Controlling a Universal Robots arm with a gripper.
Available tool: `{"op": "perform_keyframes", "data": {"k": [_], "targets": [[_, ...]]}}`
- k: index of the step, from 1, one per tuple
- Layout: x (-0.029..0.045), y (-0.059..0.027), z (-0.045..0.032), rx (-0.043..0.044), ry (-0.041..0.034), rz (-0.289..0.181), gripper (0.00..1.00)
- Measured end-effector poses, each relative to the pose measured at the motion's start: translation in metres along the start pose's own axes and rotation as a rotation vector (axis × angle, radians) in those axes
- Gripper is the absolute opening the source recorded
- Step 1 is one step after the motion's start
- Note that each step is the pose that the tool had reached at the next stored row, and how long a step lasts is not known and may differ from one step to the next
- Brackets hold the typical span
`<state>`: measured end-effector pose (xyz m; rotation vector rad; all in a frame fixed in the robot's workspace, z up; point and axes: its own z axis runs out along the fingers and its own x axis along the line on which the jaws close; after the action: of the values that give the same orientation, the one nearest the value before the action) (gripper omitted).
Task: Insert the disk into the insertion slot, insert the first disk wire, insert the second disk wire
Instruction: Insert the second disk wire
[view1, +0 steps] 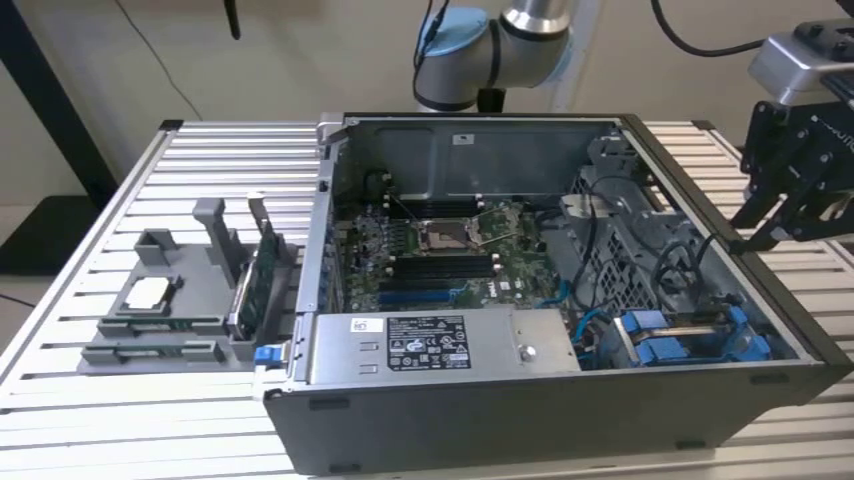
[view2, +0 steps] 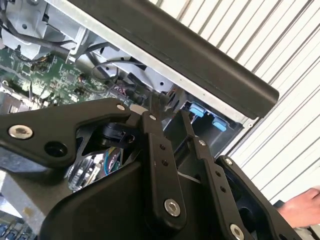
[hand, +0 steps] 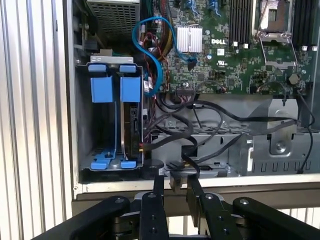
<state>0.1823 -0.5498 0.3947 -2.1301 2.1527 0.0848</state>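
— Where does the disk (view1: 663, 350) lie from our gripper (view1: 767, 235)?
— In the exterior view, at about seven o'clock, with its long axis nine-to-three. In the first wrist view it sits in the insertion slot (hand: 84, 130). We see our fingers only narrowly apart, holding nothing.

Disk (hand: 136, 125) edge-on, mostly hidden; hand (view2: 300, 210) cut off by edge.

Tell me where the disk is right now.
The disk sits in its blue carrier inside the insertion slot, at the case's corner on the exterior view's right, beside the power-supply box.
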Motion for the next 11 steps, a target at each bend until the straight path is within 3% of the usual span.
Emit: {"op": "perform_keyframes", "data": {"k": [11], "targets": [[-0.0032, -0.0089, 0.0082, -0.0401, 0.0111, -0.002, 0.33]]}}
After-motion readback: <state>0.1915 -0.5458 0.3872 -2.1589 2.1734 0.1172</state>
